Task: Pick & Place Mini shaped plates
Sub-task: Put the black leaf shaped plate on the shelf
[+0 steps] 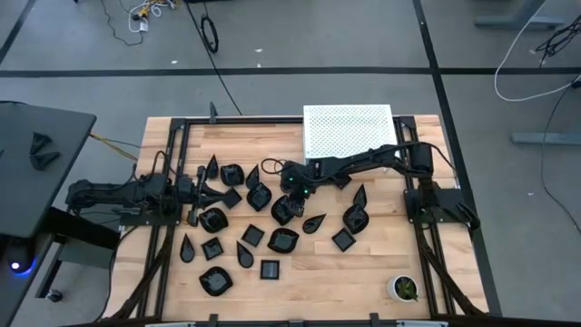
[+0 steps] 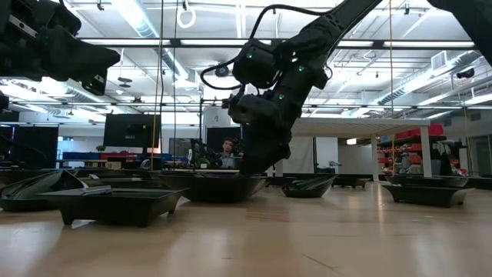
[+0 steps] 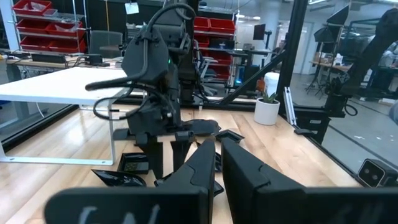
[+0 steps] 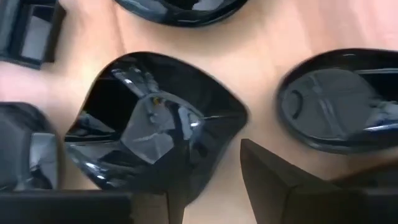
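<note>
Several mini shaped plates, glossy black, lie scattered on the wooden table point(image 1: 381, 254). My right gripper point(image 1: 289, 202) reaches in from the table's right side, slants down and stands open low over one leaf-shaped plate point(image 4: 155, 134) in the middle of the table. One finger point(image 4: 280, 183) stands beside that plate's rim and the other is over the dish. Whether either touches it, I cannot tell. My left gripper point(image 1: 198, 191) waits level at the table's left side, shut and holding nothing.
A white perforated board point(image 1: 349, 132) stands raised at the far edge. A small white pot with a green plant point(image 1: 403, 288) sits at the near right corner. Other plates point(image 4: 339, 102) lie close around the leaf-shaped plate. Black frame rails point(image 1: 172, 163) run along both sides.
</note>
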Controlling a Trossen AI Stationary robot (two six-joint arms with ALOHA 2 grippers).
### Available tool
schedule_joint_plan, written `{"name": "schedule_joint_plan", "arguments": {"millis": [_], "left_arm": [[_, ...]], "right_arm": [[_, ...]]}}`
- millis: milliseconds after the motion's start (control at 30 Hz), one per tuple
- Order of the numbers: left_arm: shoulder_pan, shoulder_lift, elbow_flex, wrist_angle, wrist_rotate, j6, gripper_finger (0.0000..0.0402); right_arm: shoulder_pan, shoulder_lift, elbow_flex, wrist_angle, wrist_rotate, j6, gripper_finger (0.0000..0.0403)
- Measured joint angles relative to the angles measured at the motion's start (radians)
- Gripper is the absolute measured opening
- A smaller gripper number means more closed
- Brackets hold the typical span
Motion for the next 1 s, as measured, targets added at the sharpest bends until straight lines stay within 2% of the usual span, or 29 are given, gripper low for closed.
{"name": "schedule_joint_plan", "arguments": {"millis": [267, 700, 833, 1000], "left_arm": [[0.0, 0.0, 0.0, 0.0, 0.0, 0.0, 0.0032], [0.0, 0.0, 0.0, 0.0, 0.0, -0.001, 0.0032], [0.0, 0.0, 0.0, -0.001, 0.0, -0.001, 0.0032], [0.0, 0.0, 0.0, -0.002, 0.0, -0.001, 0.0032]], "right_arm": [[0.0, 0.009, 0.0, 0.023, -0.009, 0.009, 0.0119], [-0.001, 0.007, 0.0, 0.031, -0.009, 0.003, 0.0007], [-0.007, -0.016, 0.0, 0.029, -0.009, 0.001, 0.0008], [-0.024, -0.136, 0.0, 0.025, -0.003, -0.024, 0.0003]]}}
